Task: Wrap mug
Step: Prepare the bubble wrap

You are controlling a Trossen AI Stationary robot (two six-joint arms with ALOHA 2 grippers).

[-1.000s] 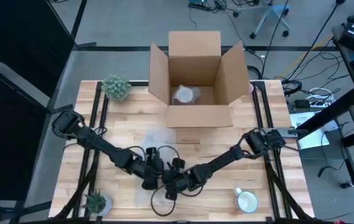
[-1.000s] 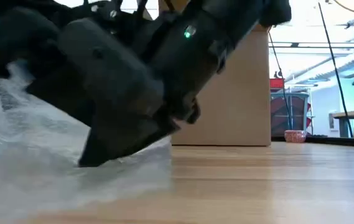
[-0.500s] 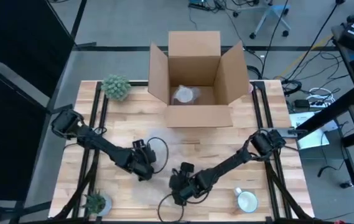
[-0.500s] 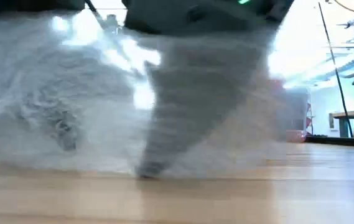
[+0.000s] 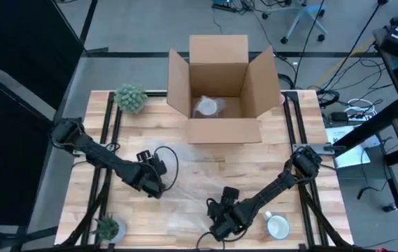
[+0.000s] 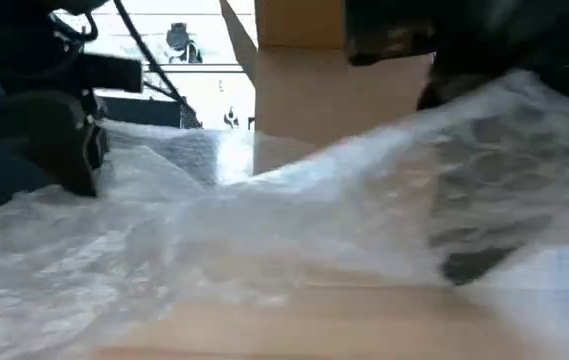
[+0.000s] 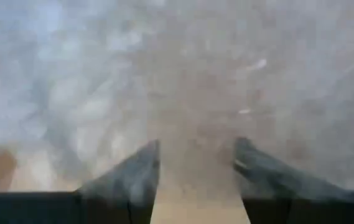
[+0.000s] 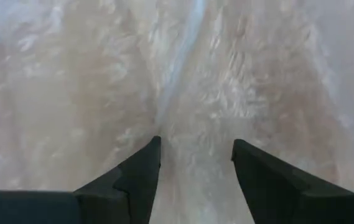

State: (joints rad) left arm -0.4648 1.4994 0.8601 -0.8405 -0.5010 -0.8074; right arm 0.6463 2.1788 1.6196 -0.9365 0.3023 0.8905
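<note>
Arms parted over the bubble wrap

Both arms have drawn apart since a second ago, when they were bunched together at the table's front centre. Left pincer now sits left of centre; its fingers stand apart, nothing between them, with wrap under them. Right pincer is down at the front edge, fingers likewise spread over crumpled film, gripping nothing visible.

Bubble wrap lies loose across the front middle of the wooden table; in the low view it heaps up and fills most of the frame. White mug stands at the front right, bare, just beside the right arm and clear of the wrap. Small plant front left.

Farther back: cardboard box, flaps open, a wrapped bundle inside; round green plant at back left. Beyond the table: grey floor, cables, office-chair base.
</note>
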